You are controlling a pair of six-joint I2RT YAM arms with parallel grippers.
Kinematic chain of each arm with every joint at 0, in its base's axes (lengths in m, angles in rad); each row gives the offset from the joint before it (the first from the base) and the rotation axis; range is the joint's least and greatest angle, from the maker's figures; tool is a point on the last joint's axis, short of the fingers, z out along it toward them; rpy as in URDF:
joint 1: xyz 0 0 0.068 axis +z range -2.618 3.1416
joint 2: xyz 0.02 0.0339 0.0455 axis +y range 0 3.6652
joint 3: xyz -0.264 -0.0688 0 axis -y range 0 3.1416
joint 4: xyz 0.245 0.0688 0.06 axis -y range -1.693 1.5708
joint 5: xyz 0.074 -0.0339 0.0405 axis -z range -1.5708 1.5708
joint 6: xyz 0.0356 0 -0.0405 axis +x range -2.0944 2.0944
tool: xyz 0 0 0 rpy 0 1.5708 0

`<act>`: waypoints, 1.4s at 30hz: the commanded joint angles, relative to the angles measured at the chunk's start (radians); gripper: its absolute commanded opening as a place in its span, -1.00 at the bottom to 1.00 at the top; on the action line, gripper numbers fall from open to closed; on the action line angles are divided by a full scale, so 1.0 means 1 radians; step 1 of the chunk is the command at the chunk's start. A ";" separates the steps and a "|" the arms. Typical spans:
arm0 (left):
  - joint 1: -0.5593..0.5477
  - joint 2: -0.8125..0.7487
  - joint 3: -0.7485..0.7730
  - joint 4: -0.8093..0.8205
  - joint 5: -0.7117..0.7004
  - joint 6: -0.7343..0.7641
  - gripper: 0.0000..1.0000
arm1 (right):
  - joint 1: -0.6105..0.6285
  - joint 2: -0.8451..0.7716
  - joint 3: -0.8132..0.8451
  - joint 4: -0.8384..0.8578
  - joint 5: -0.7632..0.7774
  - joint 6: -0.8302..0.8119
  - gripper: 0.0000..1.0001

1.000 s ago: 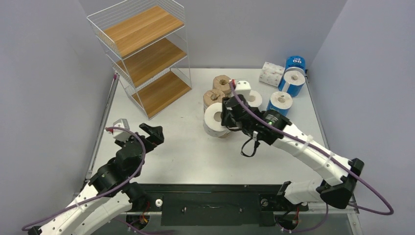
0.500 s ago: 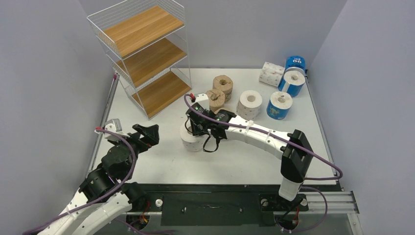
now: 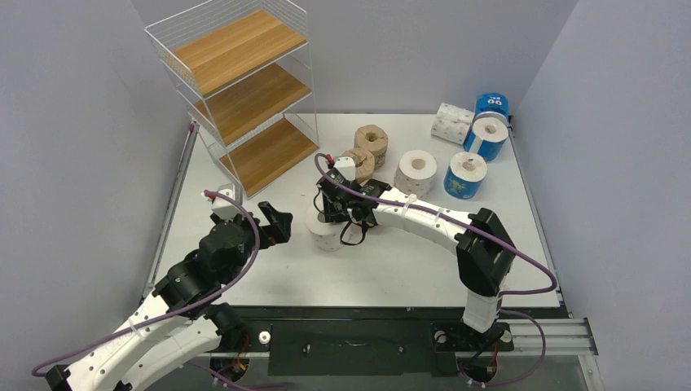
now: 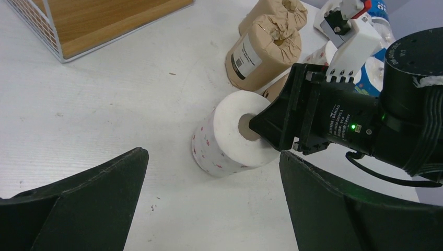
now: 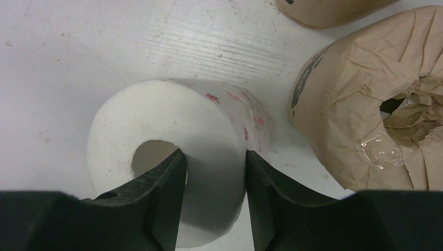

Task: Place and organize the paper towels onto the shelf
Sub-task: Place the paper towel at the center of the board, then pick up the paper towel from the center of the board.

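My right gripper [image 3: 329,215] is opening to let go of a white paper towel roll [image 3: 323,234] with small red print; one finger sits in the core hole, the other on the outer wall [image 5: 214,157]. The roll [image 4: 224,138] rests on the table, left of the other paper towels. My left gripper [image 3: 277,224] stands open just left of it, and the roll lies ahead of its wide fingers [image 4: 211,156] without touching them. The shelf [image 3: 244,98] stands at the back left, its three wooden boards bare.
Two brown-wrapped rolls [image 3: 364,151] stand behind that roll, one close to my right fingers [image 5: 365,120]. Further right are a white roll [image 3: 415,171], three blue-wrapped rolls [image 3: 465,175] and white patterned rolls [image 3: 452,122]. The shelf's bottom corner [image 4: 57,49] is near the left arm.
My right arm has carried the white roll away from the cluster, left and toward the front of the table. My left gripper has moved right, closer to the roll, still open.
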 commanded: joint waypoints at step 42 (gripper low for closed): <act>0.135 0.594 0.137 0.115 0.186 -0.281 0.93 | -0.152 -0.579 -0.396 0.092 0.078 0.050 0.31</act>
